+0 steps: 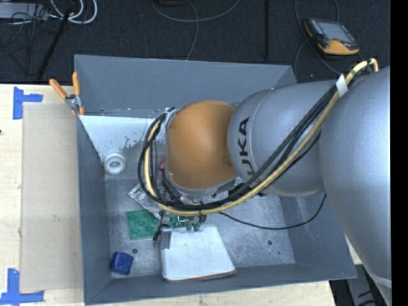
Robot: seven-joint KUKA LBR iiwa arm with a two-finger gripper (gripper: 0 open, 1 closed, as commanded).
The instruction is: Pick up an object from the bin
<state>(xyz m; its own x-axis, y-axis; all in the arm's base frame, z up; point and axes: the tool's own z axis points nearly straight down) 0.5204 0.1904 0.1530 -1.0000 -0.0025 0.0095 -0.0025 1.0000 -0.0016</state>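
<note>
My gripper (167, 234) hangs low under the arm's orange dome, in the front middle of the bin. It is right at the back left corner of a flat white pad with a reddish lower edge (196, 255). Just left of it, a flat green plate (141, 223) lies on the floor. A crumpled silvery piece (141, 195) sits behind the green plate, partly under the arm.
A small blue block (120, 262) rests near the front left corner. A white ring-shaped roll (115, 163) lies at the back left by the sloped wall. The arm and its cables cover the bin's middle and right.
</note>
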